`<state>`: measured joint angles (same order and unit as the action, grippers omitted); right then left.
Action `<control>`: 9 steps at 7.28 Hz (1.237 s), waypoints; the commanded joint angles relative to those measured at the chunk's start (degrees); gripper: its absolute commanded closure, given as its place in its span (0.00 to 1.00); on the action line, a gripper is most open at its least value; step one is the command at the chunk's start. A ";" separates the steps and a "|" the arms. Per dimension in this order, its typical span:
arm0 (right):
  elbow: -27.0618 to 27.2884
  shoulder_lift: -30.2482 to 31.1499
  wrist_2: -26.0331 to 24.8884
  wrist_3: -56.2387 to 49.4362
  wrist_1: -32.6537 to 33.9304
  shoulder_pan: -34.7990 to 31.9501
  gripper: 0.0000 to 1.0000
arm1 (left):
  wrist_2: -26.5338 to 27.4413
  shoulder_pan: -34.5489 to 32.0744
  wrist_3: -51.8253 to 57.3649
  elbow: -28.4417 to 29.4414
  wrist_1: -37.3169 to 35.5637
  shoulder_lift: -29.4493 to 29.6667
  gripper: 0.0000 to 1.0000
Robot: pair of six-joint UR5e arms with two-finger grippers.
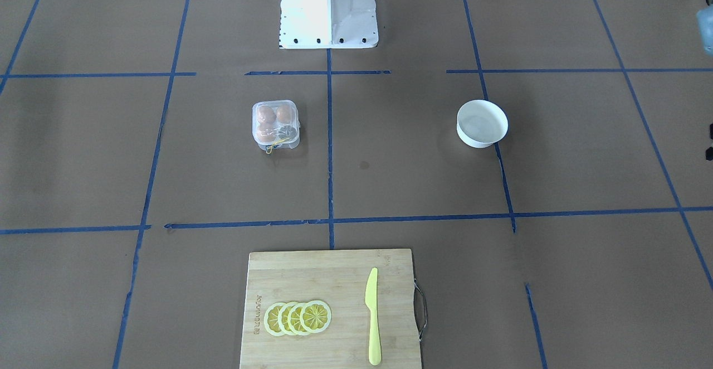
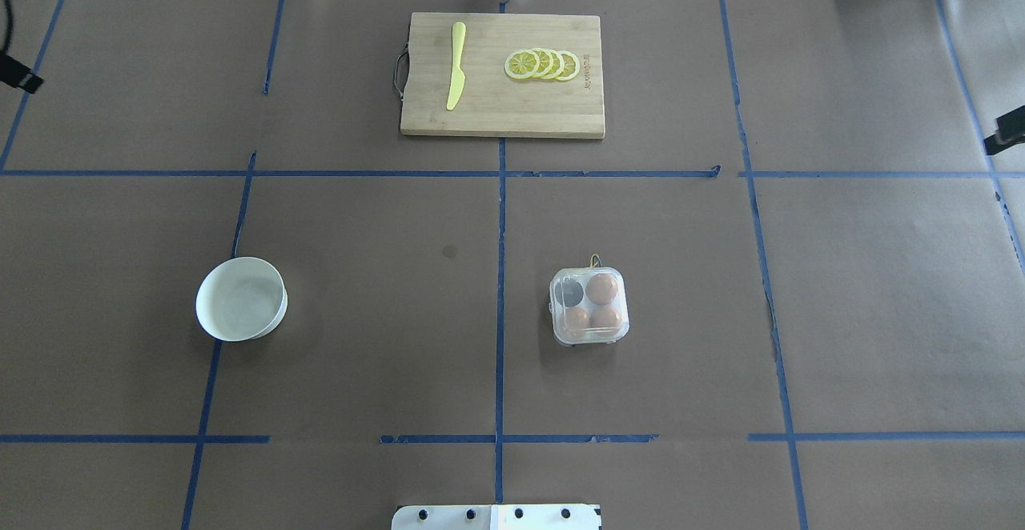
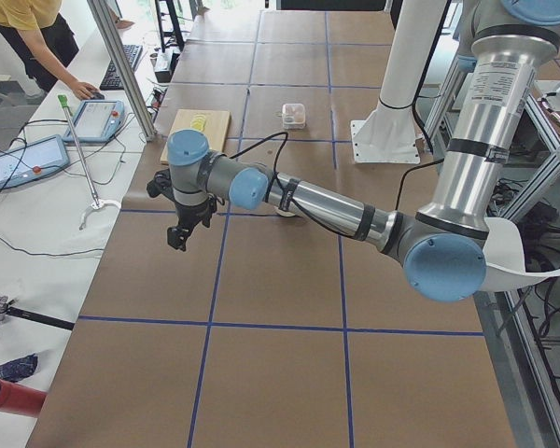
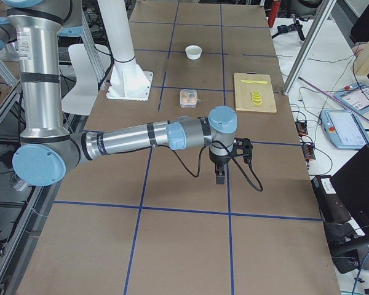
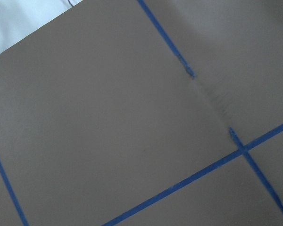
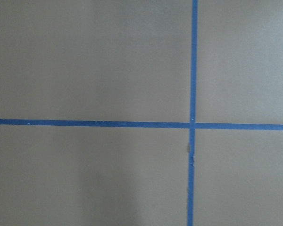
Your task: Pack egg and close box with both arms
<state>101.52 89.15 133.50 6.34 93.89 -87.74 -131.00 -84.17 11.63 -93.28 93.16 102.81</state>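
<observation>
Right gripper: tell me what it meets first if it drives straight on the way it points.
The black right gripper points roughly straight down, so it would likely meet the brown paper-covered table, near a blue tape crossing. Nothing else shows in that line.

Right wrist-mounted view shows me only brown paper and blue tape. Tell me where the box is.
Observer: The box sits right of the centre tape line in the overhead view, well apart from the right gripper.
Operator: Report its contents.
Observer: Three brown eggs; the fourth cup looks dark, not egg-coloured.
Operator: Check the bowl.
Observer: The white bowl holds nothing.
</observation>
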 commanded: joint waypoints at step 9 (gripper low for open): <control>-0.71 -2.93 3.44 -9.41 12.37 -4.37 0.00 | -1.37 -4.24 -1.26 1.80 6.68 -9.28 0.00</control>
<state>100.74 86.09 136.61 -3.16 106.33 -92.24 -132.35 -88.37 10.29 -90.66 99.69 94.56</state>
